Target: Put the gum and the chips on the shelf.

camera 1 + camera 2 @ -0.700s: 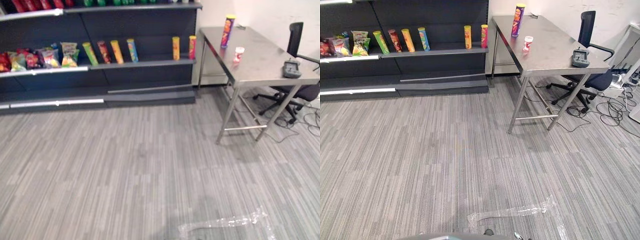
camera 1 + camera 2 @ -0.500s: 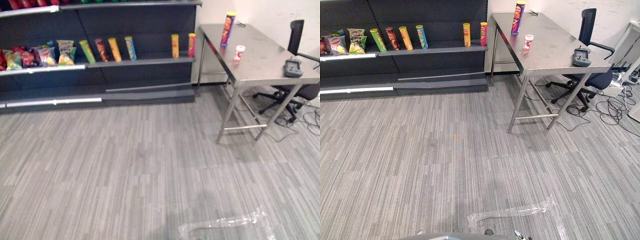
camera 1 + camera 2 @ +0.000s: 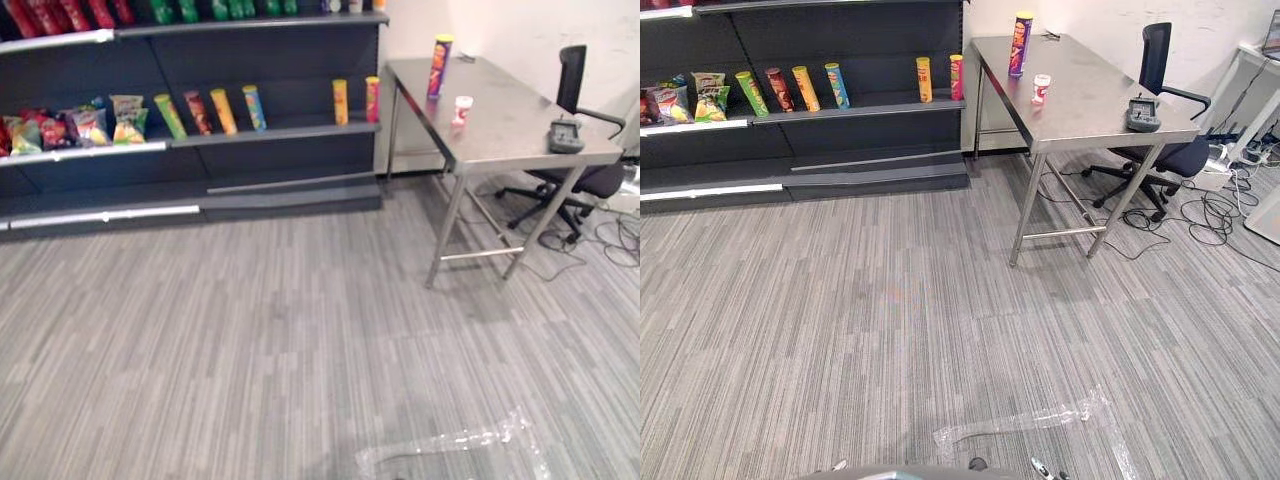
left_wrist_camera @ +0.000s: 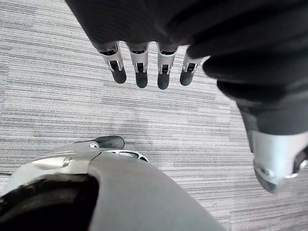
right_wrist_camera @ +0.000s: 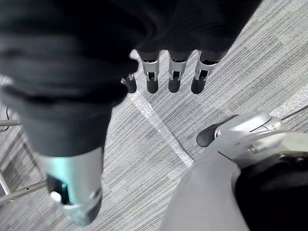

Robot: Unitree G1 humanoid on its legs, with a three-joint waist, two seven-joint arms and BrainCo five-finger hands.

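A tall purple-and-yellow chips can [image 3: 438, 66] stands upright at the far end of the steel table [image 3: 520, 130], far ahead on the right. A small white-and-red gum tub [image 3: 461, 109] stands on the table just in front of the can. The dark shelf [image 3: 280, 132] runs along the back wall to the table's left, with room between its cans. My left hand [image 4: 141, 72] hangs over the carpet with straight fingers and holds nothing. My right hand [image 5: 173, 77] hangs the same way, open and empty.
Several upright chip cans [image 3: 222, 110] and snack bags [image 3: 75, 125] stand on the shelf. A black device [image 3: 1142, 115] lies on the table's near end. An office chair [image 3: 1160, 90] and floor cables [image 3: 1230, 215] are beyond the table. A clear tape strip [image 3: 1025, 420] lies on the carpet.
The whole picture has shifted a little, so the camera has moved. The can, the tub and the shelf goods keep their places.
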